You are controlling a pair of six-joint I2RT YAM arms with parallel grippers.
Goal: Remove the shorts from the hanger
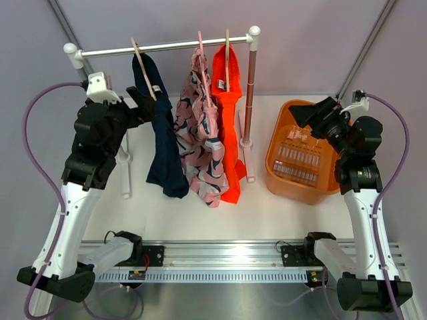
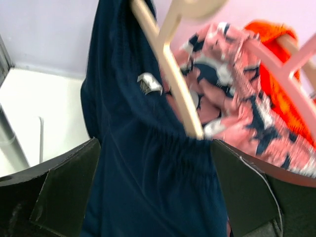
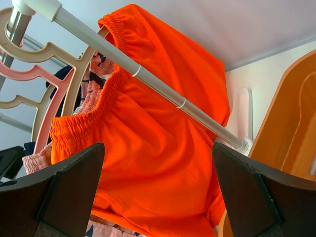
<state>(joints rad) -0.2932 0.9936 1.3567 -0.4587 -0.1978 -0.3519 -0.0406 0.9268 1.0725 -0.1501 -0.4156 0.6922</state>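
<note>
Above the table, in the overhead view, three pairs hang on the white rail: plain dark navy shorts at left, pink shorts with a navy-and-white pattern in the middle, bright orange shorts at right. Your left arm is raised with its elbow bent, and the left gripper is at the navy waistband. Your right arm stands upright beside the orange plastic basket, with the right gripper aimed at the rack, well apart from the clothes.

In the left wrist view, your fingers are spread wide, with navy cloth and a beige hanger between them.

In the right wrist view, the fingers stand apart, gripping nothing and facing the orange pair.
</note>
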